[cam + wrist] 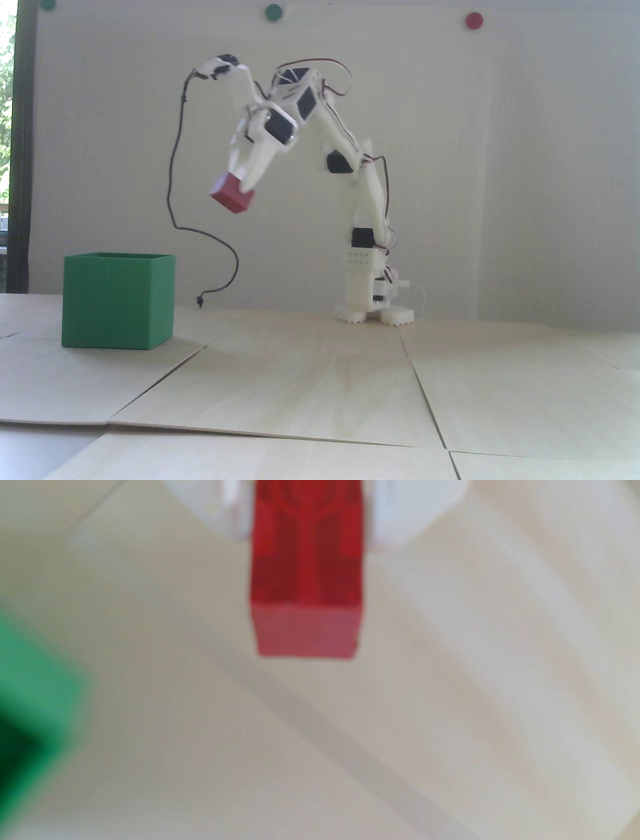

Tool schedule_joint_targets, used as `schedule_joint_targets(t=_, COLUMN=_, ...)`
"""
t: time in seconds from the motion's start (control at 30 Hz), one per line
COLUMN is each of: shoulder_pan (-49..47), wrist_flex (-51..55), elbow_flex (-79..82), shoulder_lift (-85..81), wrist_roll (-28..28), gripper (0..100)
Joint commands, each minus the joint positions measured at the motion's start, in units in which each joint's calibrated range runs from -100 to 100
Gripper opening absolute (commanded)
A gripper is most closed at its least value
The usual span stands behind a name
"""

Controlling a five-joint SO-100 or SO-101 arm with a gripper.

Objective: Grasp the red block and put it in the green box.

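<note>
The gripper is clamped on the red block, which hangs tilted in the air, above the green box and off to its right in the fixed view. The block appears rigid, light and matte, so it should hold by friction without crushing. In the wrist view the white fingers press its two opposite side faces near the upper end, leaving most of the block projecting below; that hold looks adequate.

The box stands open-topped on the wooden table; its thin walls suggest that it could shift if struck. A black cable loops down right of the box, between box and arm base, and could snag. Nothing else obstructs the opening.
</note>
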Motion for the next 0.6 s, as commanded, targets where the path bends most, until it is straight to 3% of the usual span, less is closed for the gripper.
schedule_joint_targets(t=0.0, shoulder_pan=10.1, wrist_flex=-0.15, elbow_flex=-6.5, shoulder_lift=-6.81, wrist_roll=-0.18, gripper=2)
schedule_joint_targets(t=0.23, shoulder_pan=17.57, wrist_flex=-0.32, elbow_flex=-6.06, shoulder_lift=-6.18, wrist_roll=6.38, gripper=2)
schedule_joint_targets(t=0.57, shoulder_pan=16.69, wrist_flex=-0.32, elbow_flex=-6.59, shoulder_lift=-3.17, wrist_roll=6.53, gripper=2)
